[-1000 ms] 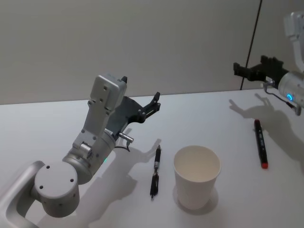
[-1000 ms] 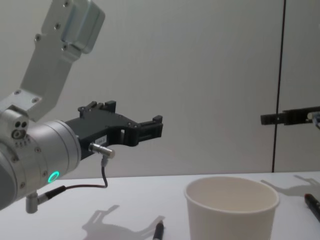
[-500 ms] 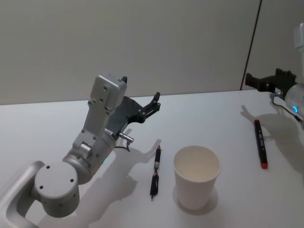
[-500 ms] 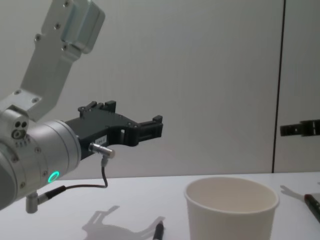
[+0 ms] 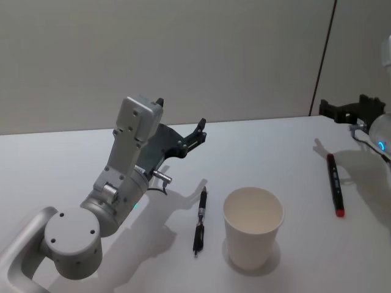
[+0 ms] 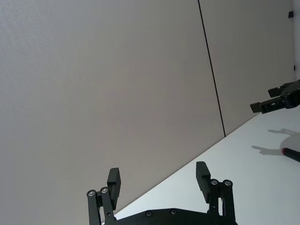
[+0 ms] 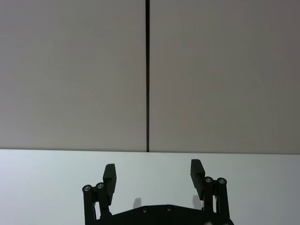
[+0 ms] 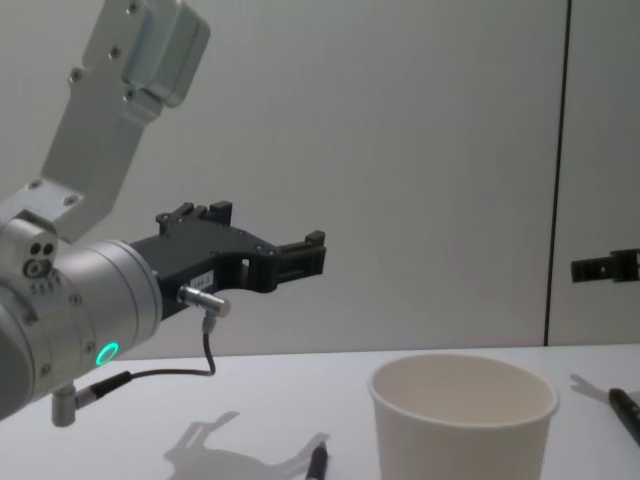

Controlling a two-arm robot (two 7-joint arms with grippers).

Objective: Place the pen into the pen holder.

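At mid-table, pen holder (image 5: pixel 253 226): stood upright, mouth up
Black pen (image 5: pixel 200 218): lay flat just left of the holder, not touching it
Red-tipped marker (image 5: pixel 333 183): lay well apart, to the right
Left gripper (image 5: pixel 199 129): hung above the table beyond the black pen, fingers spread, empty
Right gripper (image 5: pixel 325 110): high at the right edge, fingers apart, empty
Advice: probably best to come down squarely across the barrel's middle, so it lifts level

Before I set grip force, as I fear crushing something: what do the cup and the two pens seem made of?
Cup: probably paper, matte off-white; rolled rim, thin tapered wall. Black pen left of it: likely plastic, dark barrel with a faint sheen; unsure. Red-ended marker to its right: likely plastic, smooth black barrel, red end.
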